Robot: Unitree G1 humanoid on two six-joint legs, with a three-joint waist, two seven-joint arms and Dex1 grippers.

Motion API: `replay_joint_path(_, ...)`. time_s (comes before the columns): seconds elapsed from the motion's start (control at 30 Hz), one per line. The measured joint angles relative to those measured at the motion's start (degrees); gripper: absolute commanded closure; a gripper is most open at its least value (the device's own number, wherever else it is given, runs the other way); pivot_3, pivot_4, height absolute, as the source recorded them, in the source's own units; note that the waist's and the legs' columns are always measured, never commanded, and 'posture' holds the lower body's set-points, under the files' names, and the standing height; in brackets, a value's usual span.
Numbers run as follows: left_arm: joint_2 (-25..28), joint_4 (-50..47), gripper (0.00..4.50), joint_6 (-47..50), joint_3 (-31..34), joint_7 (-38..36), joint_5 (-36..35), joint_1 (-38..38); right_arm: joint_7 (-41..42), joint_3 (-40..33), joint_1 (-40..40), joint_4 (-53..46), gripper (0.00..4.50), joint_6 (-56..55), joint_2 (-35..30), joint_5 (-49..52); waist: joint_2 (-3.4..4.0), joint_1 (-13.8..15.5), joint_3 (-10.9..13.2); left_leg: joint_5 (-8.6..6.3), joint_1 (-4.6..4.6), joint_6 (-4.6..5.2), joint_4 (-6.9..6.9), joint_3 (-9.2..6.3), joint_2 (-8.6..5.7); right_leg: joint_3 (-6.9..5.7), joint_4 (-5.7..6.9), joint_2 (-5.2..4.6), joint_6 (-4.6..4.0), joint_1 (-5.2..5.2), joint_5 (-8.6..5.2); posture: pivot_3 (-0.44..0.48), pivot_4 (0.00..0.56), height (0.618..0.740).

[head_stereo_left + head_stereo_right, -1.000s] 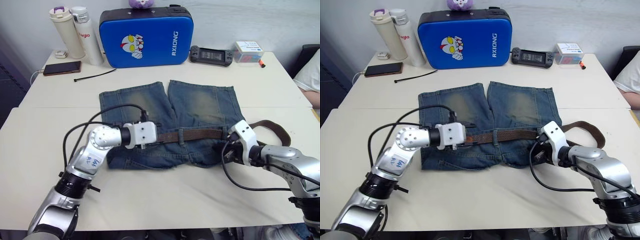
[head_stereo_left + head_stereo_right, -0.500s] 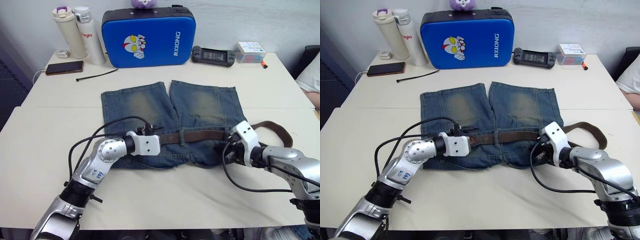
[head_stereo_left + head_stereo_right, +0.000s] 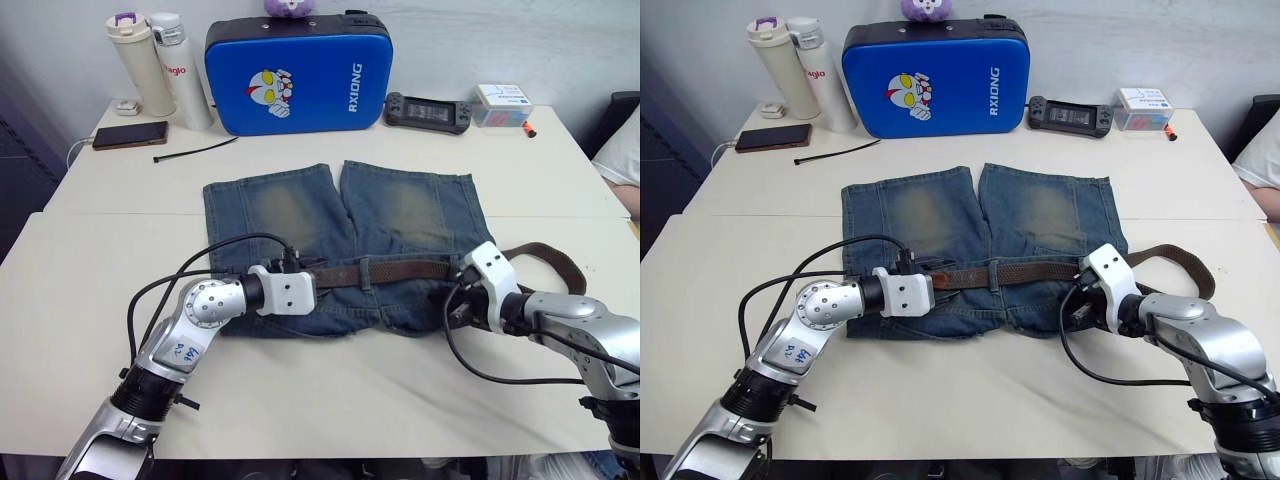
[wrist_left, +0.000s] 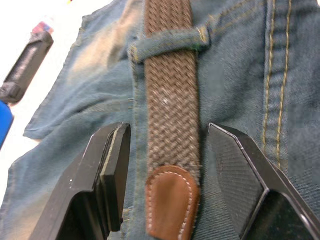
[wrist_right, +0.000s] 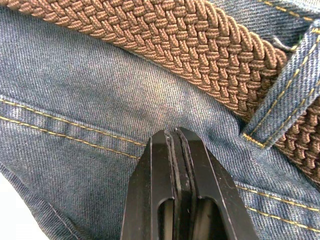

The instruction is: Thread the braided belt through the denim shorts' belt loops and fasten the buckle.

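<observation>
the left gripper point(image 4: 167, 175) has its jaws apart astride the braided belt point(image 4: 170, 110) tip, ready to pull. the right gripper point(image 5: 176, 150), jaws together, pins the denim shorts point(image 5: 75, 95) flat, mid-frame right.

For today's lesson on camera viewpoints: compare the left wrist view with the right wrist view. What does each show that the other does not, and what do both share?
Left wrist view alone: the left gripper open, its fingers either side of the braided belt's leather tip, and a dark handheld device on the table beyond the shorts.

Right wrist view alone: the right gripper shut, its closed fingertips against the denim just below the belt.

Both: the braided belt lying on the denim shorts and passing under one of the belt loops.
</observation>
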Motion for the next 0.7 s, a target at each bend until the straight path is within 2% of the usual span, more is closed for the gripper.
replay_joint_path(0.23, -1.9, -0.3, 1.71, 7.4, -0.6, 0.6, 2.4, -1.3, -0.3, -0.3, 0.6, -0.4, 4.5, 0.0, 0.1, 0.0, 0.01, 0.1, 0.0, 0.0, 0.03, 0.0, 0.01, -0.05, 0.0, -0.02, 0.01, 0.0, 0.0, 0.07, 0.0, 0.0, 0.15, 0.664)
replay_joint_path(0.37, -3.1, -0.8, 2.8, 11.5, -0.6, 0.6, 2.4, -1.4, -0.9, -0.6, 1.2, -0.7, 4.5, 0.1, 0.1, 0.0, 0.02, 0.3, 0.0, 0.0, 0.23, -0.01, 0.0, -0.22, 0.0, -0.14, -0.17, 0.0, 0.0, 0.39, 0.0, 0.0, 0.15, 0.664)
replay_joint_path(0.5, -3.0, -1.4, 4.32, 12.4, -0.1, 0.9, 2.2, -1.4, -0.9, -0.7, 1.3, -0.8, 4.5, 0.2, 0.1, 0.0, 0.02, 0.4, 0.0, -0.04, 0.3, -0.07, -0.01, -0.31, 0.0, -0.17, -0.24, 0.0, 0.0, 0.49, 0.0, 0.0, 0.15, 0.664)
replay_joint_path(0.53, -3.0, -2.2, 4.47, 12.7, 0.6, 1.2, 2.1, -1.6, -0.9, -0.7, 1.3, -0.8, 4.5, 0.3, 0.1, 0.0, 0.02, 0.4, 0.0, -0.04, 0.31, -0.07, -0.01, -0.32, 0.0, -0.17, -0.24, 0.0, 0.0, 0.5, 0.0, 0.0, 0.15, 0.664)
replay_joint_path(0.7, -2.0, -4.7, 4.47, 16.0, 4.1, 1.6, 1.4, -2.6, -0.9, -0.7, 1.3, -0.7, 4.5, 0.3, 0.1, 0.0, 0.03, 0.3, 0.0, -0.04, 0.3, -0.07, -0.05, -0.32, 0.01, -0.2, -0.28, 0.02, 0.0, 0.5, 0.0, 0.0, 0.15, 0.664)
